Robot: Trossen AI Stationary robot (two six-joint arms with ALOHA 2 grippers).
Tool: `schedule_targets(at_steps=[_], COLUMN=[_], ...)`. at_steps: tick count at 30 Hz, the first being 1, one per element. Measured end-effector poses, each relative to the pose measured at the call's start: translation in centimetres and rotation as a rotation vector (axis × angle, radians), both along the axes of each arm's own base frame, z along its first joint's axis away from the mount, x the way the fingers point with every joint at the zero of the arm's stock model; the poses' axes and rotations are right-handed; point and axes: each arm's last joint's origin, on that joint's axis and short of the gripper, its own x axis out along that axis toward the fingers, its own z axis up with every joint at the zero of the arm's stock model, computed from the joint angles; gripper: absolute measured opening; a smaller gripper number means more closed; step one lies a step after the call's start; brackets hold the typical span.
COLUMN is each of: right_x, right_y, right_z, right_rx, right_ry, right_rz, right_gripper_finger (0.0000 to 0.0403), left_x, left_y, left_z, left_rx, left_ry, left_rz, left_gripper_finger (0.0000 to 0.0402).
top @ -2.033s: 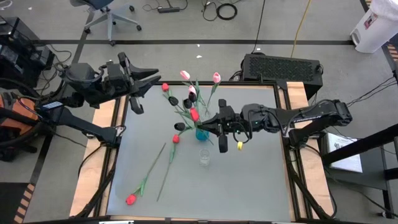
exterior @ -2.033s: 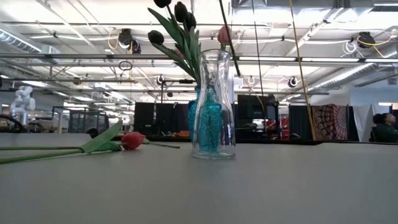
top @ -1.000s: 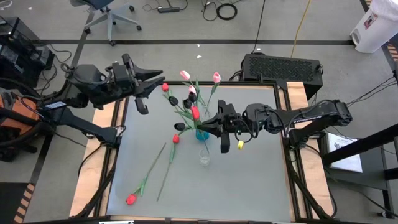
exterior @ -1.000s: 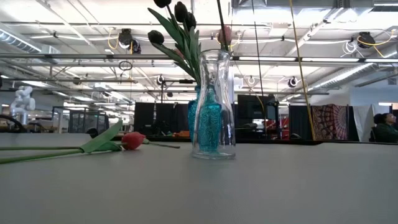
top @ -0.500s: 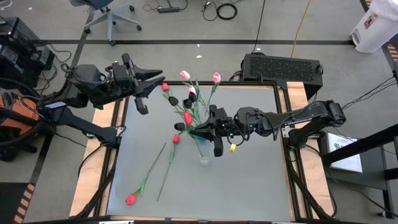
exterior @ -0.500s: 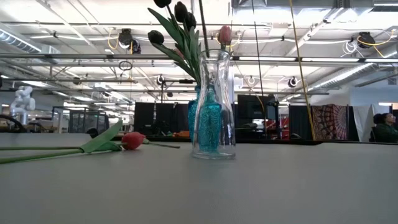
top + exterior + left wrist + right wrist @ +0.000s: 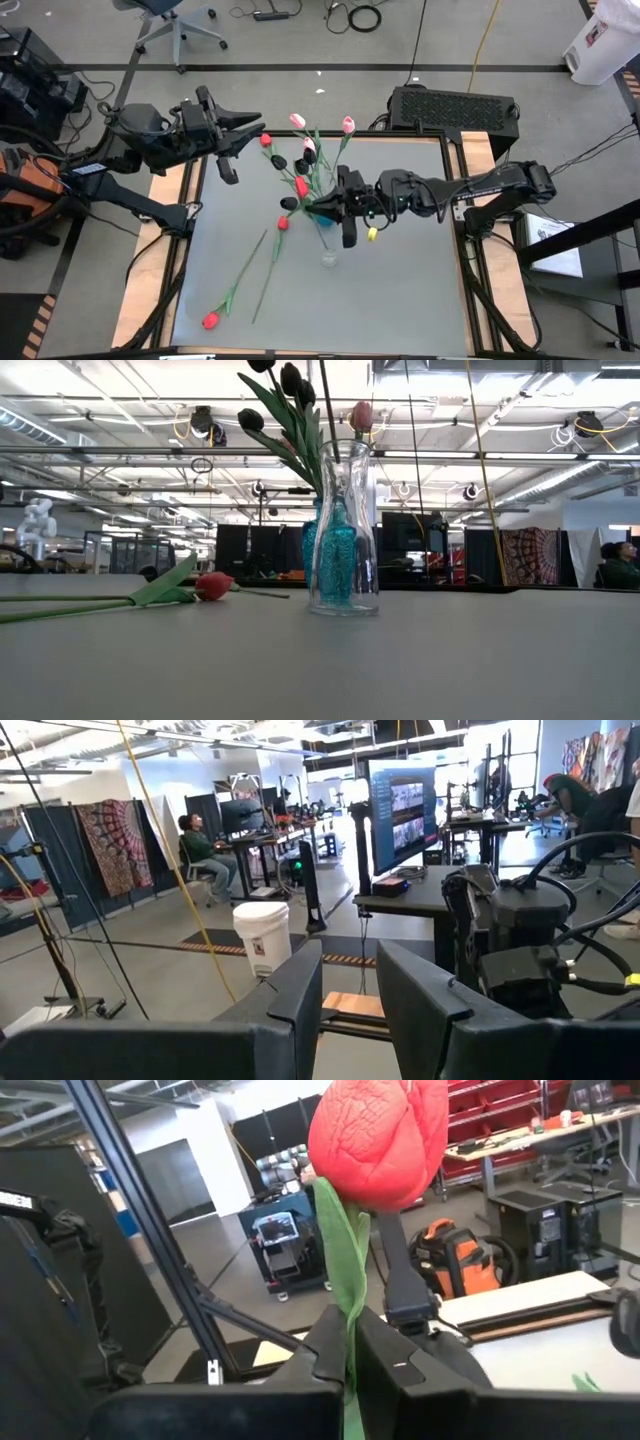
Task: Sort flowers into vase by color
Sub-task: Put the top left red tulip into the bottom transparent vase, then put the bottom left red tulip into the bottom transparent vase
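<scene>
right claw (image 7: 350,1348) grips red tulip (image 7: 378,1138) stem; no writing legible

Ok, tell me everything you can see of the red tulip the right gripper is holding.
The red tulip is artificial: a closed, fabric-looking red head with a crinkled surface on a thin green stem with a leaf. The right gripper is shut on the stem below the head, holding it off the table. In the high view its head shows beside the gripper, near the blue vase with its flowers and above the clear glass vase. Its lower stem is hidden.

Flowers (image 7: 305,165) in vase (image 7: 324,213); 2 on table.
</scene>
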Motion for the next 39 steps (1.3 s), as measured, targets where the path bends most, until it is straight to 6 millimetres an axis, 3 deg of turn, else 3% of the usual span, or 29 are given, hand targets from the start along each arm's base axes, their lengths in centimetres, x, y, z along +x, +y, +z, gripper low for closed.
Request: schedule_targets(at_steps=[11, 29, 39], right_x=[0.0, -0.2, -3.2], right_y=[0.0, 0.0, -0.8], right_z=[-0.3, -1.0, 0.5], right_rx=[0.016, 0.08, 0.035], right_ry=[0.036, 0.129, 0.198], right_rz=[-0.001, -0.005, -0.022], right_gripper_finger=[0.0026, 0.0185, 0.025], left_x=[0.0, 0.0, -0.5], left_y=[0.0, 0.0, 0.1], left_z=[-0.3, -0.4, -0.3], left_rx=[0.002, 0.002, -0.003], left_ry=[0.035, 0.044, 0.035], left_rz=[0.0, 0.0, 0.037], left_gripper_finger=[0.0105, 0.0105, 0.0105])
